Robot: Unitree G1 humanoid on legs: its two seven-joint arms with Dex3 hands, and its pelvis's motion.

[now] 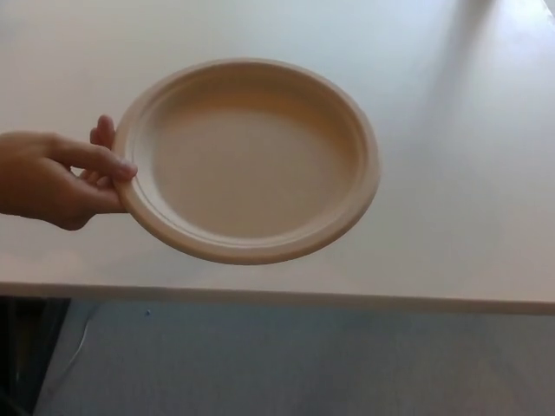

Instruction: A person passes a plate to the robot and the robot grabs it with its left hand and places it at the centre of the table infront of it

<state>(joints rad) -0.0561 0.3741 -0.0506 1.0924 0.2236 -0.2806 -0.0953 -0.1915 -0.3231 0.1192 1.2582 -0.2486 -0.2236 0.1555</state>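
A round beige plate (250,160) is held above the white table (451,173), near its front edge, left of the picture's middle. A person's hand (54,178) comes in from the left and pinches the plate's left rim, thumb on top. The plate is empty and nearly level, tipped slightly toward me. Neither of my hands shows in the head view.
The table's front edge (286,296) runs across the lower part of the picture. Below it lies a grey floor (303,364), with something dark at the bottom left corner (22,347).
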